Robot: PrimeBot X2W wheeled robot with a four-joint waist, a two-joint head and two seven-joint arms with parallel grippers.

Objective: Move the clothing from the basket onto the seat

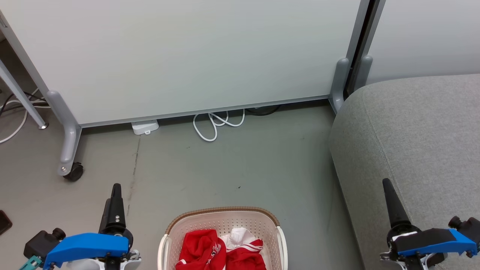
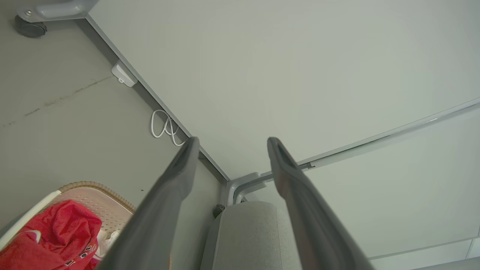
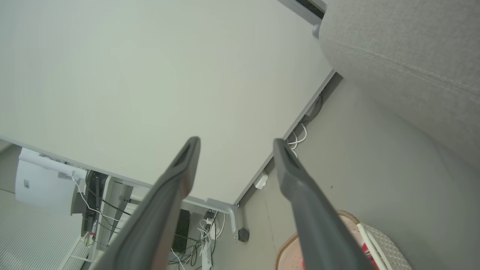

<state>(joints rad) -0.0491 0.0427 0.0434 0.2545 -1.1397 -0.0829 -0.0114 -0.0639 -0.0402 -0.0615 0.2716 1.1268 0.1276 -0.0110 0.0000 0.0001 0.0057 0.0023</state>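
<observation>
Dark fingers of left gripper (image 2: 230,142) spread apart, empty, above floor (image 1: 232,165). Right gripper (image 3: 236,144) likewise parted, empty, by edge of grey seat (image 1: 420,131). Red clothing (image 1: 210,251) heaped in basket (image 1: 225,210), on floor between both grippers, nearer left one; seat just right of basket.

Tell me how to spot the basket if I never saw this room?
Start at the big grey seat on the right of the head view, then look left across the grey floor to the bottom edge. The basket stands there. It is cream-white with tiny holes and a brown woven-look rim, and red clothing with white trim lies inside it.
</observation>
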